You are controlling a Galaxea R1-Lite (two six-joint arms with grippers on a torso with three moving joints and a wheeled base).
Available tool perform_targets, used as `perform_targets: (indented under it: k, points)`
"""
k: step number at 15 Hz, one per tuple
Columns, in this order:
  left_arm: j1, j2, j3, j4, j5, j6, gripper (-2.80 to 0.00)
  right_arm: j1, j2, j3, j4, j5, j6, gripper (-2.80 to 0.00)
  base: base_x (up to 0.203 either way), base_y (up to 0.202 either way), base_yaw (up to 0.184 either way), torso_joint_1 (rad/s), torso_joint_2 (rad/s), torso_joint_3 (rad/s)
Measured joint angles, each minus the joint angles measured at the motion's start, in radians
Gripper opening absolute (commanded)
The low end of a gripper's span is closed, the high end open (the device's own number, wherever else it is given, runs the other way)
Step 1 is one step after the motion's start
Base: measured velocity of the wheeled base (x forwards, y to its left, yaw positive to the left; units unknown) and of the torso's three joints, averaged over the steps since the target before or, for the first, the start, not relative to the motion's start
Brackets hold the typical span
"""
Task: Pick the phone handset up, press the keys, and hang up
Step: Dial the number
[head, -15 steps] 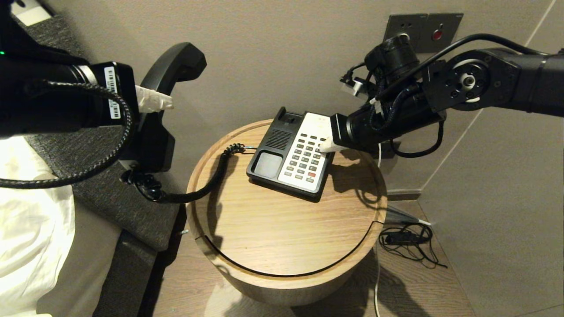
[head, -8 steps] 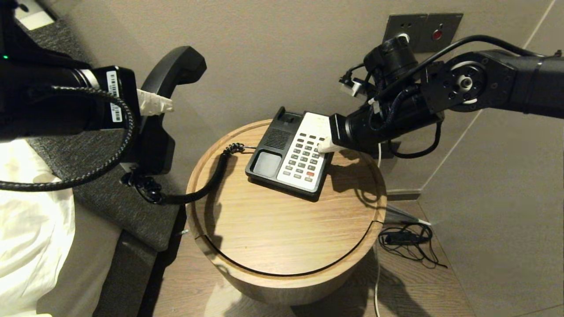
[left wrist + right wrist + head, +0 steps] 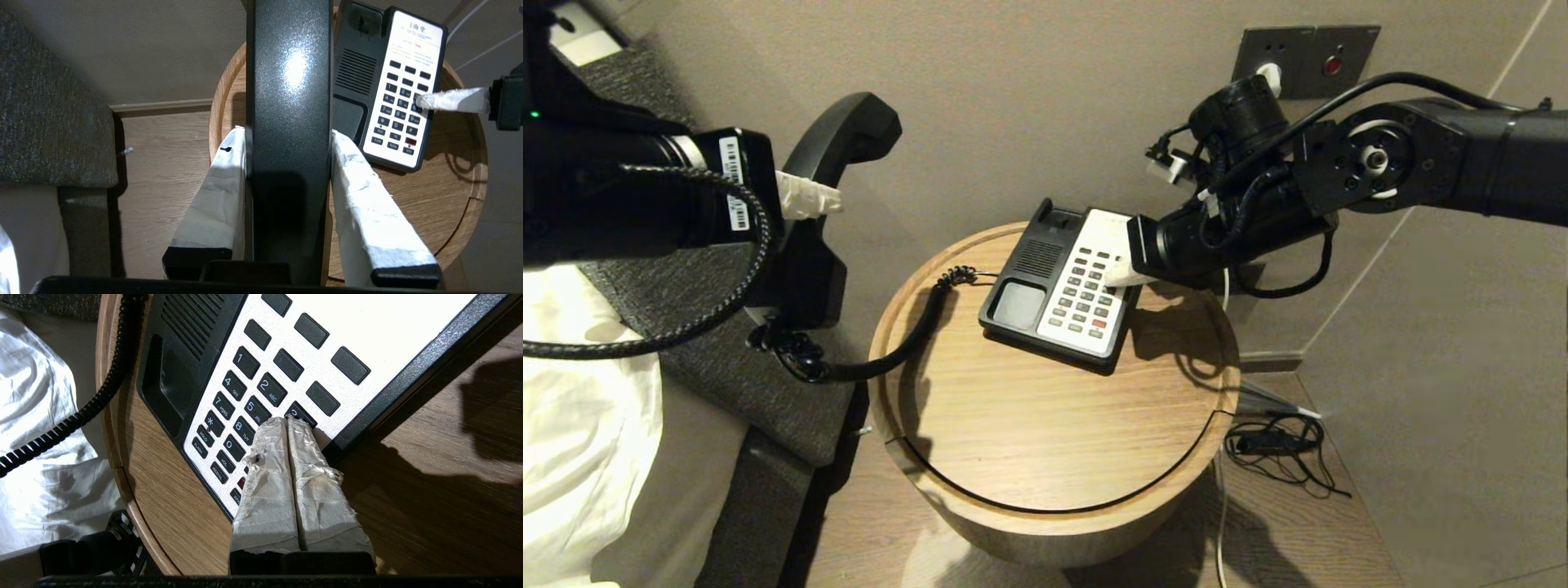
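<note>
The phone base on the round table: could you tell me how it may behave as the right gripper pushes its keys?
The phone base probably slides rather than tips: it lies low and flat on smooth wood. The right gripper, jaws shut, presses near the base's edge, so it might pivot slightly. The coiled cord, running to the handset in the left gripper, could tug it.

Warm indoor light from above, bright glare streak on the black handset (image 3: 291,69), hard dark arm shadow across the wooden table (image 3: 1045,425), bedsheet (image 3: 580,457) overexposed at left, views sharp.
</note>
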Motion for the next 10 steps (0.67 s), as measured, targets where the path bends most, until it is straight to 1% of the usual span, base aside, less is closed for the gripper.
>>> perform_targets:
  k: [3, 4, 7, 10]
  points:
    - [0.0, -0.006, 0.0, 0.001, -0.001, -0.002, -2.8, 0.006, -0.035, 0.0, 0.01, 0.005, 0.017, -2.8, 0.0, 0.0, 0.0, 0.0, 0.0, 0.0]
    - [0.0, -0.008, 0.0, 0.001, -0.001, -0.002, -2.8, 0.016, -0.048, 0.0, 0.01, 0.017, 0.027, -2.8, 0.0, 0.0, 0.0, 0.0, 0.0, 0.0]
    - [0.005, -0.029, 0.001, 0.001, -0.003, -0.003, -2.8, 0.032, -0.074, -0.001, 0.0, 0.092, 0.061, -2.8, 0.0, 0.0, 0.0, 0.0, 0.0, 0.0]
    - [0.019, -0.058, 0.023, 0.003, -0.003, -0.001, -2.8, 0.042, -0.077, -0.001, -0.002, 0.098, 0.062, -2.8, 0.0, 0.0, 0.0, 0.0, 0.0, 0.0]
